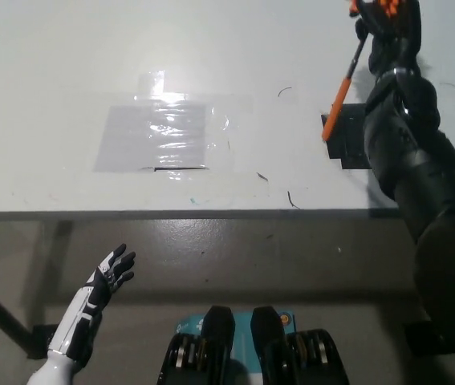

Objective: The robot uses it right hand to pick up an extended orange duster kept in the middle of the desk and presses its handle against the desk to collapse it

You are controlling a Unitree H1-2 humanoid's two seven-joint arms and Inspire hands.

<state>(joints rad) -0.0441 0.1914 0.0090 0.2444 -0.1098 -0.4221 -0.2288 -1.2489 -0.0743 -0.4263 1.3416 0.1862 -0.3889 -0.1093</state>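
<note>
Gripping the duster (340,95) over a white desk (67,48), right hand (387,32) far right.
Handle tip meets black patch (354,138); left hand (113,271) open below, over grey floor (291,257).

No readable text in your head view.

You can read no words, labels, brands, numbers or signs on any surface here: the white desk (67,64) carries only a few small dark scuffs, the clear tape patch (163,136) and the black tape square (347,140) are blank, and the orange duster handle (338,104) shows no print.
</note>
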